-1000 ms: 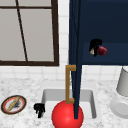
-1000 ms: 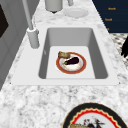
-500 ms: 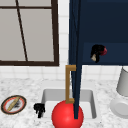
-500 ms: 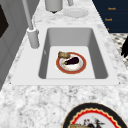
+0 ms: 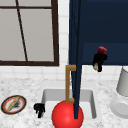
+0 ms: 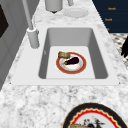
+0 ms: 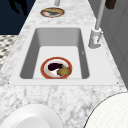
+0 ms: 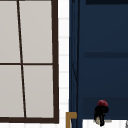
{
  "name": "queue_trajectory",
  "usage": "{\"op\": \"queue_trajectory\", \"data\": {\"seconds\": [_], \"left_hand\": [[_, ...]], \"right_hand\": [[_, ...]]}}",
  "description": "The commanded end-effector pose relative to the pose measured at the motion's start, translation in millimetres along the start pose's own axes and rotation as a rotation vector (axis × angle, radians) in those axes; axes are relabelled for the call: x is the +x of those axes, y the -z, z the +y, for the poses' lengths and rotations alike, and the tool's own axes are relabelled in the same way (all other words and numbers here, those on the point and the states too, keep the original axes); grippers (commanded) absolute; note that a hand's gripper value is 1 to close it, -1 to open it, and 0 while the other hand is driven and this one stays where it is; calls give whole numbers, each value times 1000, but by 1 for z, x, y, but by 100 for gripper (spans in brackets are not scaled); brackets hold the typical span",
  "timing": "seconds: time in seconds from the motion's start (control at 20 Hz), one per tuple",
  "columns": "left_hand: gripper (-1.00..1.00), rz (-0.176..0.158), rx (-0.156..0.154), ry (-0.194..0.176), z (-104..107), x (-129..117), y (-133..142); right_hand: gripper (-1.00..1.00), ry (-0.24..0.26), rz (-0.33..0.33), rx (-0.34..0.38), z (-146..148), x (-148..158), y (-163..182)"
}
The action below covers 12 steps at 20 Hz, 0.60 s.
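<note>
Right hand curled round small red ball at open cabinet's lower edge; likely light, smooth, slippery; wrap it fully; left hand curled empty, near sink.

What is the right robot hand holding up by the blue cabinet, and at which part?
The right robot hand holds a small dark red round thing from below, fingers curled round its underside; what it is cannot be told.

Flat, even, bright light is given with no single source made out; only a soft shading is seen inside the sink walls. No glare is shown on the worktop. All edges are rendered soft and blurred, without distortion at the corners
</note>
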Motion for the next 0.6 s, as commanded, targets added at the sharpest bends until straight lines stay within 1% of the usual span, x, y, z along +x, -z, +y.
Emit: {"op": "queue_trajectory", "data": {"seconds": [0.0, 0.15, 0.2, 0.25, 0.55], "left_hand": [[0, 0, 0, 0, 0, 0, 0], [0, 0, 0, 0, 0, 0, 0], [0, 0, 0, 0, 0, 0, 0], [0, 0, 0, 0, 0, 0, 0], [0, 0, 0, 0, 0, 0, 0]], "right_hand": [[100, -1, 5, 24, 28, -16, -23], [100, 0, -2, 11, 46, -31, -31], [100, 5, -4, 16, 54, -36, -33], [100, 14, -8, 19, 64, -43, -36], [100, 17, -14, 4, 120, -79, -55]]}}
